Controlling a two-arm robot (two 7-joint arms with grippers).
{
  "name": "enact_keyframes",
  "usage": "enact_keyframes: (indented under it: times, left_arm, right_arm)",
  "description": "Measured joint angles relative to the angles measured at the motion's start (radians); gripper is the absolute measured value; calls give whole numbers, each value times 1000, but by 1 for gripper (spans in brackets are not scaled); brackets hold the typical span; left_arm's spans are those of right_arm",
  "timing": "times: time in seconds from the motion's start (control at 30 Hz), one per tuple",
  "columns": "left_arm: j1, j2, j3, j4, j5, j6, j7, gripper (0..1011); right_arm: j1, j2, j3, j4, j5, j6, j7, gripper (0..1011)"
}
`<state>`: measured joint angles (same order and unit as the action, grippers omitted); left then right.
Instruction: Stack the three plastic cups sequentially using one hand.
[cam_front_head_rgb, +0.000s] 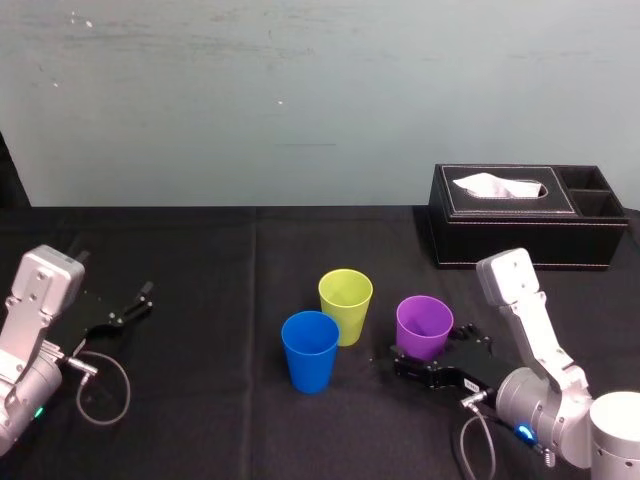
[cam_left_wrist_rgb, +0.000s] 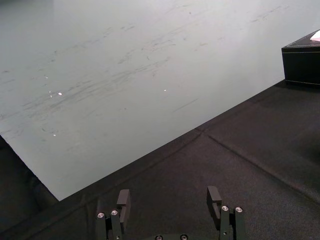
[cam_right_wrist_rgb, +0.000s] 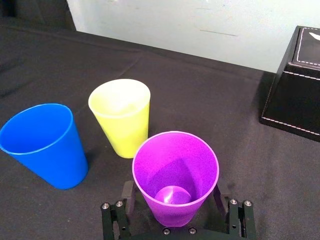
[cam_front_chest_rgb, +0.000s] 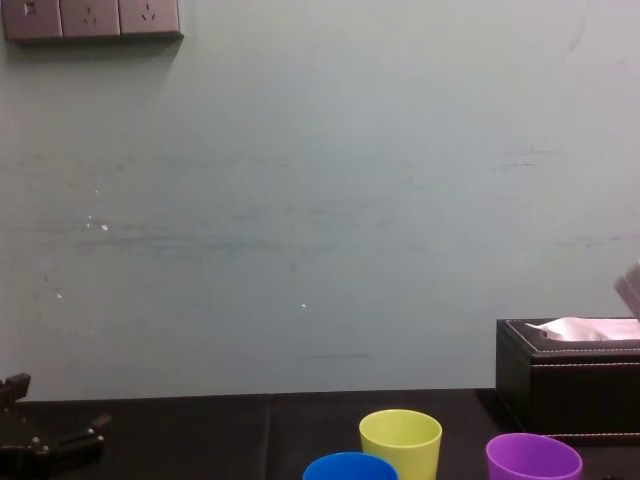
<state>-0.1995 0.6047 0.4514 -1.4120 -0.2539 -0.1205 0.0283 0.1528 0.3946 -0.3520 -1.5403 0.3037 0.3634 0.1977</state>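
On the left of the black cloth-covered worktop (cam_front_head_rgb: 200, 260), the black two-finger left hand (cam_front_head_rgb: 128, 303) is seen held raised, well apart from the cups. In the left wrist view this left hand (cam_left_wrist_rgb: 169, 200) is shown released: its fingers (cam_left_wrist_rgb: 123, 200) are spread wide and nothing is held between them.

Near the middle of the worktop, a blue tapered plastic cup (cam_front_head_rgb: 310, 350) is stood upright with its mouth up. Just behind it and slightly to the right, a yellow-green tapered plastic cup (cam_front_head_rgb: 345, 305) is stood upright; in the head view the two are seen so close that contact cannot be judged. To the right of both, a purple tapered plastic cup (cam_front_head_rgb: 424, 326) is stood upright on the cloth, just beside the yellow-green one.

The black right hand (cam_front_head_rgb: 432, 350), carried on a silver-grey arm with a blue light, is placed around the lower part of the purple cup. In the right wrist view its fingers (cam_right_wrist_rgb: 128, 192) are seen on either side of the cup wall with a narrow gap on each side, so the hand is released and not clenched on the cup.

At the far right, a black leather tissue box (cam_front_head_rgb: 520, 230) is set on the worktop, well behind the cups.
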Motion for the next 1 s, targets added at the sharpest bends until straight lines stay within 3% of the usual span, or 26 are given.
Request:
enact_keyframes:
  times: [0.53,0.9,1.0]
  left_arm:
    - [0,0,0,0,0,0,0,1000]
    - [0,0,0,0,0,0,0,1000]
    - [0,0,0,0,0,0,0,1000]
  right_arm:
    - [-1,-41,31,34,-25,-34,22,1003]
    - [2,-43,31,39,-27,-35,33,1003]
    - [2,-42,31,38,-27,-35,32,956]
